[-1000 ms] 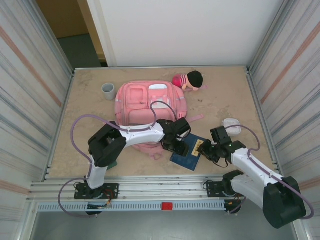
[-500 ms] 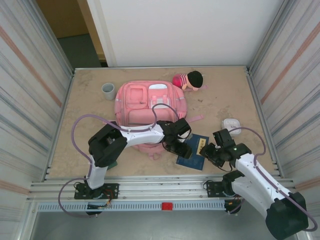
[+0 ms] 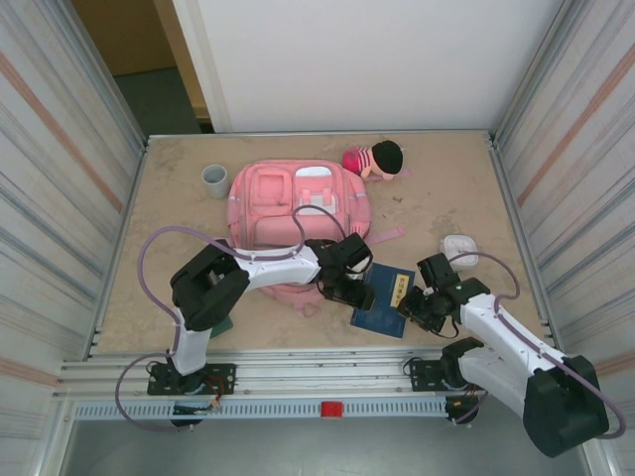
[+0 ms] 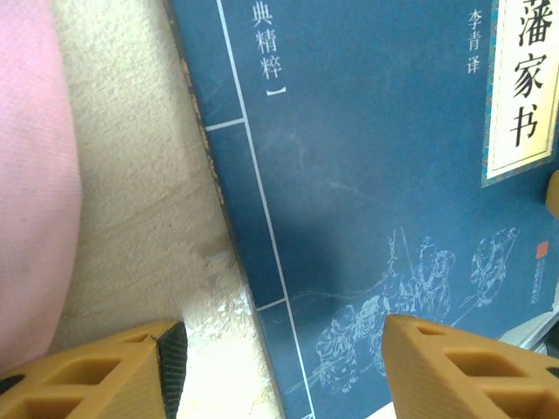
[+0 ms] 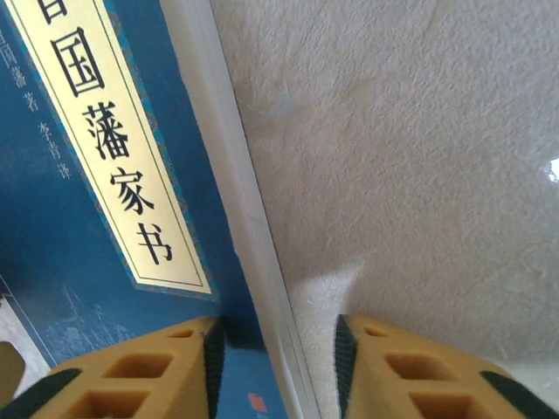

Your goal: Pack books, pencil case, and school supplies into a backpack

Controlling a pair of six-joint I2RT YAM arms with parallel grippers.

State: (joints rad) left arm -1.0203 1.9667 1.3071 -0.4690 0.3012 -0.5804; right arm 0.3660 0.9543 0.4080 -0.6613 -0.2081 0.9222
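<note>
Blue book (image 3: 380, 315) laid on the table (image 3: 169, 238), just before the backpack (image 3: 288, 203).
Right edge straddled by the right gripper (image 3: 415, 303), grip not discernible; spine spanned by the left gripper (image 3: 349, 290), spread wide. Backpack's near part is crossed by the left arm (image 3: 278, 266); cup (image 3: 214, 179) and doll (image 3: 375, 159) beyond.

The table (image 3: 456, 198) has a beige, lightly mottled stone-pattern top with a few faint marks. Ribbed metal panels enclose it: one along the left edge (image 3: 60, 178) and one along the right edge (image 3: 580, 149), each carrying a faint reddish stripe. A plain white wall (image 3: 367, 59) closes the far edge. Beyond the far left corner, an opening (image 3: 149, 94) shows an ochre surface and a dark grey-green floor. Slotted aluminium rails (image 3: 298, 375) run along the near edge. Lighting is even and diffuse; shadows are soft.
</note>
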